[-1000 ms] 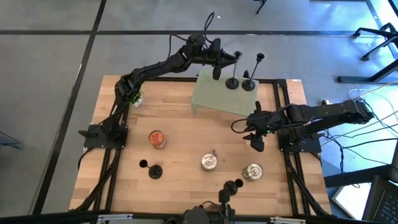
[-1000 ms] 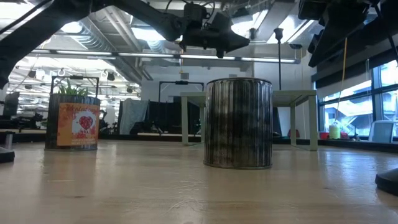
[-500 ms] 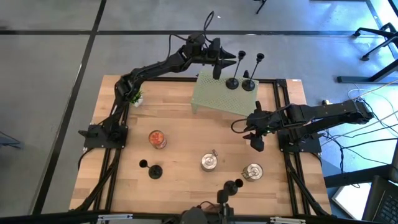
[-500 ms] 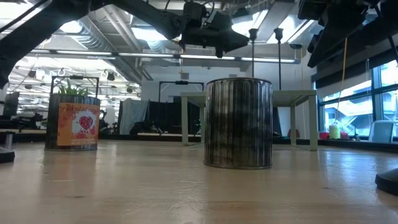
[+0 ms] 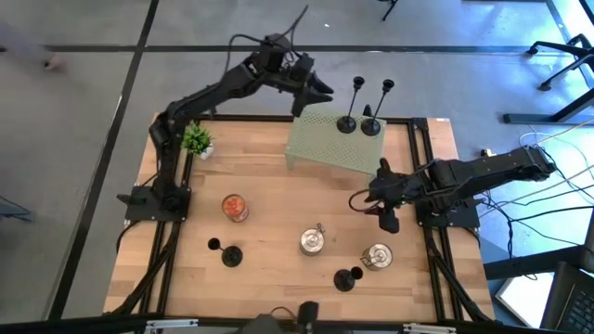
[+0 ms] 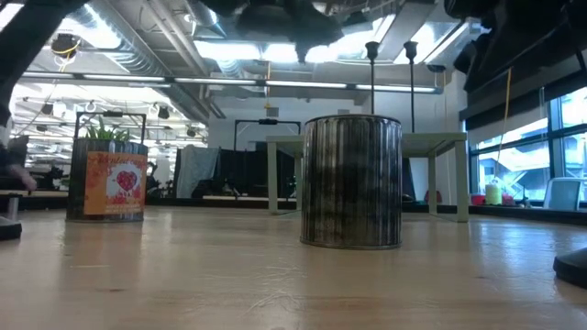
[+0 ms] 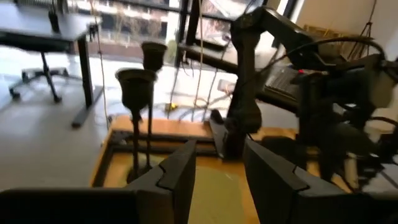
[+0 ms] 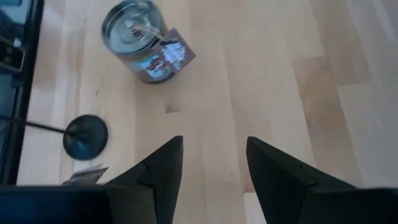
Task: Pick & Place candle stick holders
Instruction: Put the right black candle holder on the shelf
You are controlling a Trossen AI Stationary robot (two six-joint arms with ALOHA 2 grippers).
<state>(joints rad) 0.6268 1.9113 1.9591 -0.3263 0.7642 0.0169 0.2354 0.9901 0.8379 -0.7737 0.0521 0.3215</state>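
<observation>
Two slim black candlestick holders [image 5: 353, 104] [image 5: 379, 104] stand upright by their round bases on the pale green raised platform [image 5: 325, 148] at the far edge; their cups show in the left wrist view [image 7: 135, 84] [image 7: 153, 53]. My left gripper [image 5: 316, 91] is open and empty, high up, left of them. A third holder [image 5: 229, 255] stands near the front left and a fourth [image 5: 346, 278] near the front edge. My right gripper [image 5: 389, 221] is open and empty, pointing down above the table, with the fourth holder's base [image 8: 86, 137] off to its left.
A glass jar with red filling [image 5: 235, 207], two silver tins [image 5: 313, 241] [image 5: 377, 256] and a small potted plant [image 5: 197, 141] stand on the wooden table. In the low view, one tin [image 6: 351, 181] stands close in front.
My left gripper has drawn back from the holders on the platform, up and toward the table's far left; the holder it stood by stays upright on the platform. My right gripper has gone a little toward the near edge.
</observation>
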